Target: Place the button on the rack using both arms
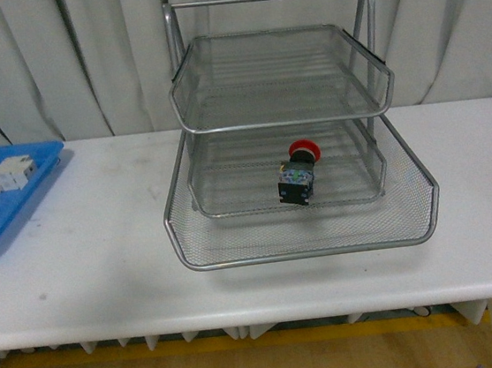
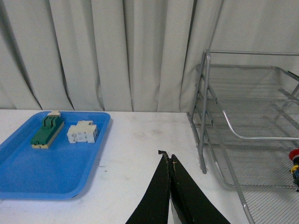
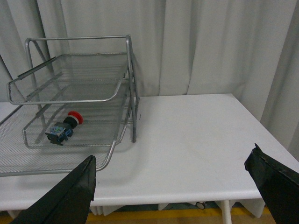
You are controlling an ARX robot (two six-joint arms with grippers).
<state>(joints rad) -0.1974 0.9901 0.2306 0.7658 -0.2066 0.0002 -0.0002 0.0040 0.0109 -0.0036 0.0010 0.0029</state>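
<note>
The button [image 1: 298,174] lies on its side in the middle tray of the wire-mesh rack [image 1: 234,238], just right of centre in the front view, with its red cap toward the curtain (the black-and-blue body sits close to that tray's front rim). The left tool [image 2: 169,157] is closed, tips together and gripping nothing. The right tool [image 3: 173,156] is spread wide and empty. A blue tray [image 1: 1,221] sits at the left edge on the white desk [image 1: 105,271].
</note>
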